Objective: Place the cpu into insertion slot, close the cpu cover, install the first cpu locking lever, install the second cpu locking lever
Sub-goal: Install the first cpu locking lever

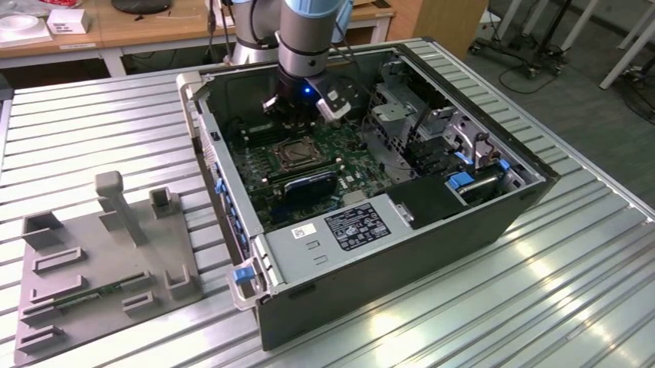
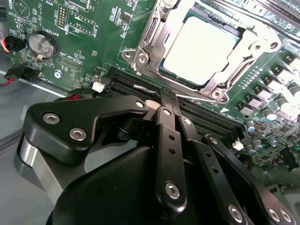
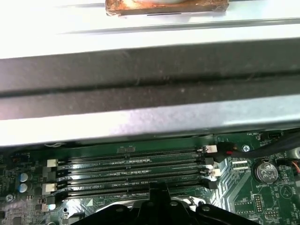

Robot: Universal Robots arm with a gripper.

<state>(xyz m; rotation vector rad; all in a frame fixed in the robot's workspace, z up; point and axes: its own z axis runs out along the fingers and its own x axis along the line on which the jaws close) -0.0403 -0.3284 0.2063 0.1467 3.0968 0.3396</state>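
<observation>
Our gripper (image 2: 168, 99) has its fingers together on nothing, tips just over the memory slots (image 3: 131, 176). The cpu (image 2: 199, 49) lies seated, cover (image 2: 151, 40) framing it, at 6 o'clock from the gripper in the exterior view. We fear a low sideways move would scrape those slots.

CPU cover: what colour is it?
Silvery bare metal; the cpu cover shows best in the second wrist view.

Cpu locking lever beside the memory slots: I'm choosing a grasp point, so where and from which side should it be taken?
Probably the locking lever's free end, a thin silvery wire lying low between the cpu cover and the memory slots. Come from above, fingers astride the wire; its sides are crowded.
</observation>
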